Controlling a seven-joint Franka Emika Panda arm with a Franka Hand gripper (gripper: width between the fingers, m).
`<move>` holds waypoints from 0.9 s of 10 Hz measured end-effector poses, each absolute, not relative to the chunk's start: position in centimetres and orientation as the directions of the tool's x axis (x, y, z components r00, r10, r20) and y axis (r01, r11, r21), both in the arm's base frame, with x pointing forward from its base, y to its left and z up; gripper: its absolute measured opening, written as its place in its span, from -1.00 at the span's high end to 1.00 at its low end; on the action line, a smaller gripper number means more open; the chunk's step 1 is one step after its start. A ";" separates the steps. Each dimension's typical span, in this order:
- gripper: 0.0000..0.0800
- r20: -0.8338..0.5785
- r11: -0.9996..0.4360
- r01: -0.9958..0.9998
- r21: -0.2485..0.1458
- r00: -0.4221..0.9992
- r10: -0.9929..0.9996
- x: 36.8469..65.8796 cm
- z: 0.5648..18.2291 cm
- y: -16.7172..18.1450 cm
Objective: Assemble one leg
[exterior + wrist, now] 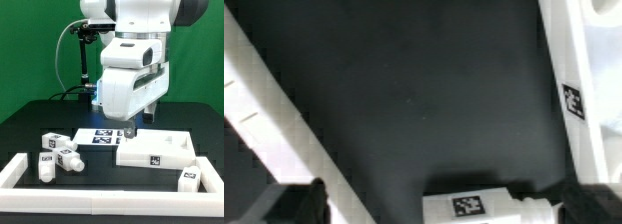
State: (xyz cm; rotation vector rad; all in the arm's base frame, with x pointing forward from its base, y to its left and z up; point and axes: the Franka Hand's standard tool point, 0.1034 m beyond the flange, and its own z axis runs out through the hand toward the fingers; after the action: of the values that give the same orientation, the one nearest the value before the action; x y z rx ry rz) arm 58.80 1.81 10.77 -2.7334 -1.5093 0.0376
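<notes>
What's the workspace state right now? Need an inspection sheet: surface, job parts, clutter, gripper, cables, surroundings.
Surface: black table, fenced at the front and sides by a white rail.
Job's things: wide flat white panel lying flat; legs clustered at the exterior view's left; lone leg at its right, by the rail. None looks mounted.
Clutter: marker board beside the panel.
Gripper: gripper low over the marker board and panel edge; open.
Cables: black cable looping behind the arm.
Surroundings: green backdrop.
</notes>
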 end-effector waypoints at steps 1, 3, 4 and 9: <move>-0.62 -0.011 -0.603 0.798 -0.023 0.603 0.798 59.4 11.0 2.6; -0.62 -0.057 -0.766 0.639 -0.070 0.764 0.643 61.1 12.4 4.7; -0.62 -0.077 -0.801 0.587 -0.119 0.799 0.597 62.5 13.3 4.5; -0.62 -0.021 -0.795 0.603 -0.072 0.796 0.605 63.4 13.1 4.2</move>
State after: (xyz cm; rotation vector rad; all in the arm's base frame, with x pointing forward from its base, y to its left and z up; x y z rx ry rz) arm 63.36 4.19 13.11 -2.9186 -0.9826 0.0652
